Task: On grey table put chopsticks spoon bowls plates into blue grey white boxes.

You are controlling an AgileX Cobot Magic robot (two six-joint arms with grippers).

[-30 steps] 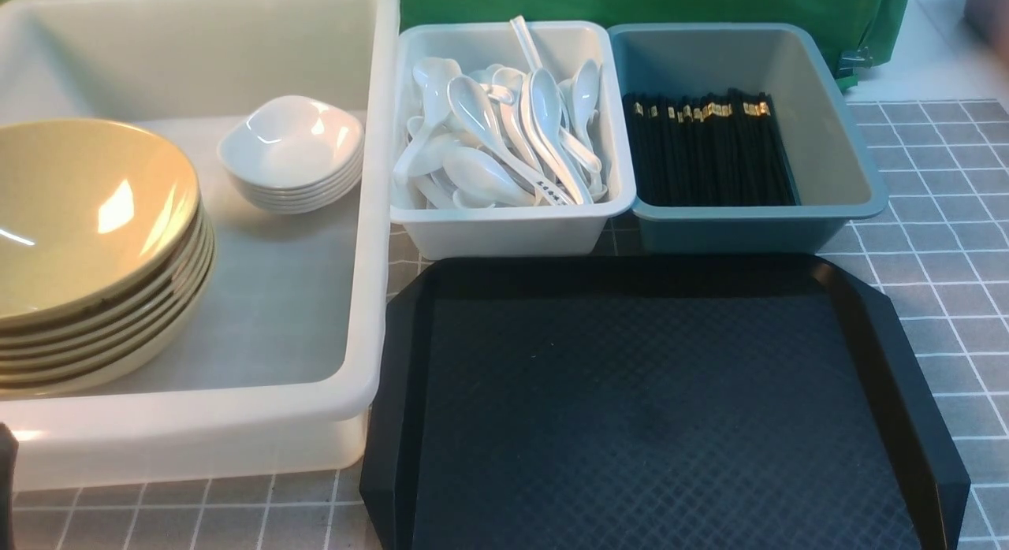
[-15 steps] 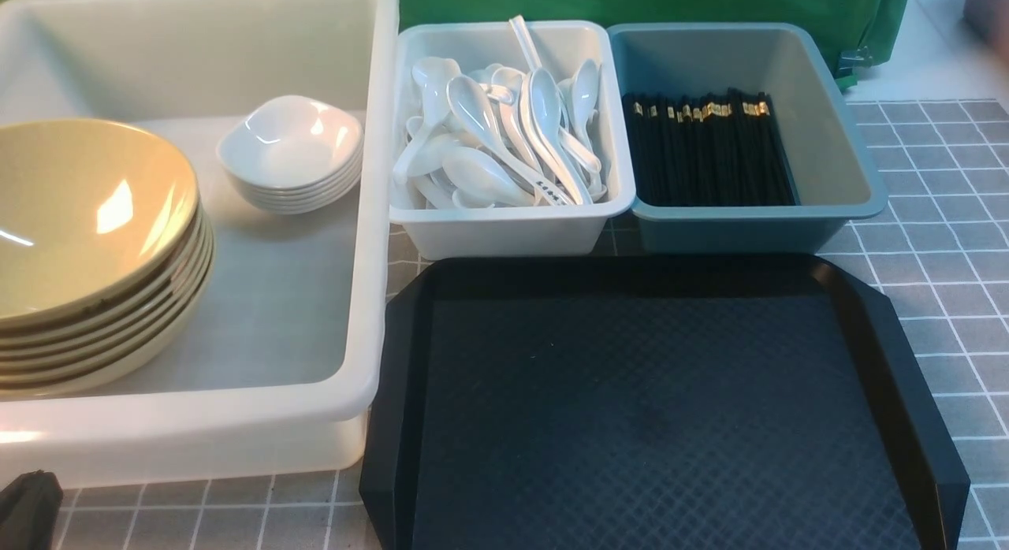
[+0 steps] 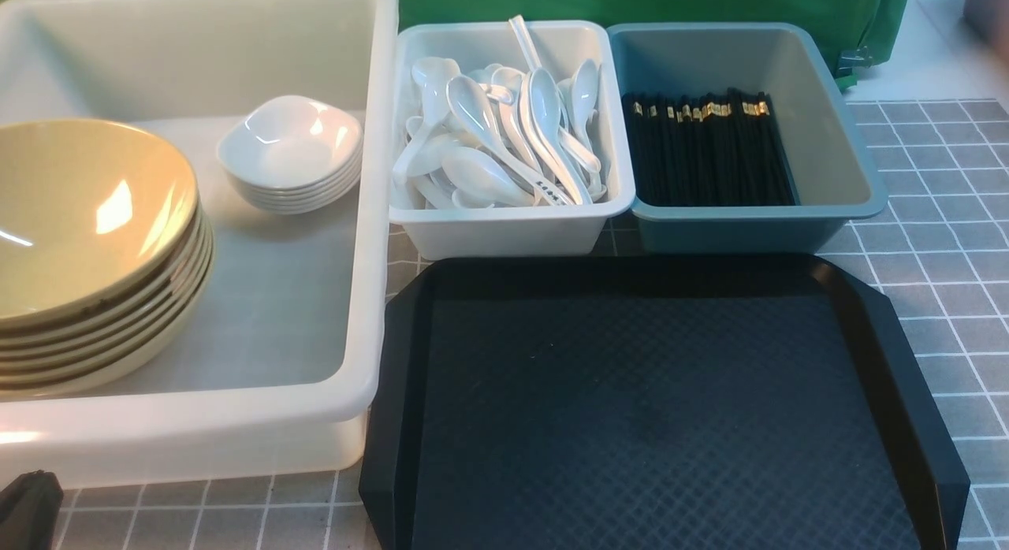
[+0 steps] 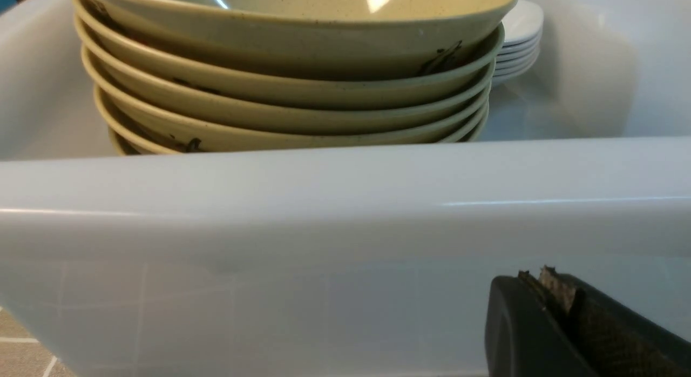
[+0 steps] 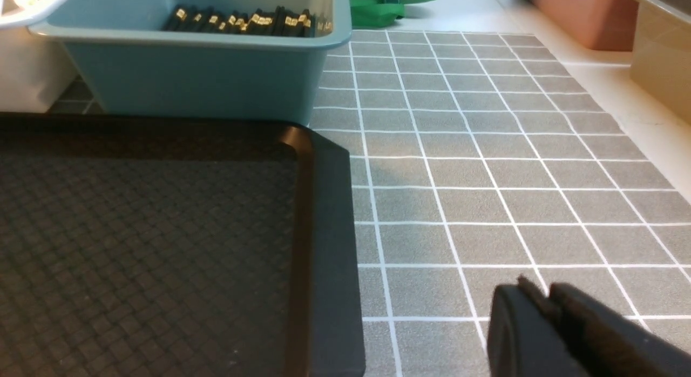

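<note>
nearest the robot, the left gripper [image 4: 561, 307] sits low just outside the near wall of the white box [image 3: 197, 432], its jaws pressed together on nothing. the right gripper [image 5: 545, 312] hangs over the grey gridded table [image 5: 486, 172] beside the black tray [image 3: 654, 408], jaws also closed and empty. the tray's bare textured floor fills the near middle. in the white box a stack of yellow-green bowls [image 3: 87, 243] stands at the near left, with a stack of small white dishes [image 3: 292, 152] farther back. beyond the tray, the pale grey box [image 3: 504, 227] holds a heap of white spoons [image 3: 504, 140], and touching it on the right the blue box [image 3: 733, 227] holds black chopsticks [image 3: 705, 152] laid side by side.
</note>
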